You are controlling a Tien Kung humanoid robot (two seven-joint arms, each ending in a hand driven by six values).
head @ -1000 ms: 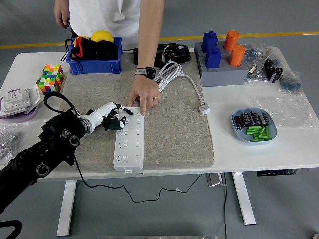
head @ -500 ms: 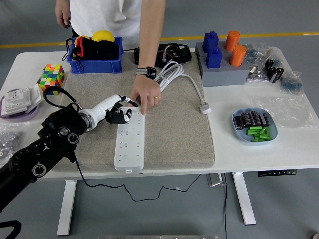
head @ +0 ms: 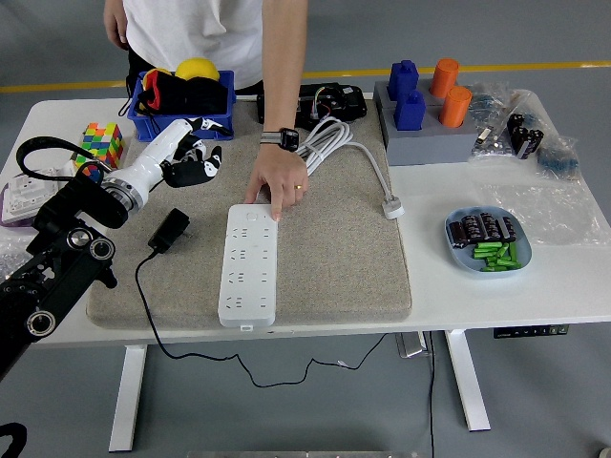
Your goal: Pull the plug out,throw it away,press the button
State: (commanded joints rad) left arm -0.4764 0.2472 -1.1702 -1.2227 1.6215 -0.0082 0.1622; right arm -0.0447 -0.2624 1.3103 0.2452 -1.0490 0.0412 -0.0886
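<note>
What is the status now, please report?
Left hand open, raised above mat. Black plug out, lying on mat left of power strip. Person's hand holds strip's far end, by the button.

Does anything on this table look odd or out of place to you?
The black plug lies loose on the grey mat, left of the white power strip, its cord trailing off the table's near edge. A person's hand presses on the strip's far end.

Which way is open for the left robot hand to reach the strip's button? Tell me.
Probably from the left, though the person's hand rests on the power strip's top end, where the button seems to be. The left robot hand hovers open, up-left of it.
</note>
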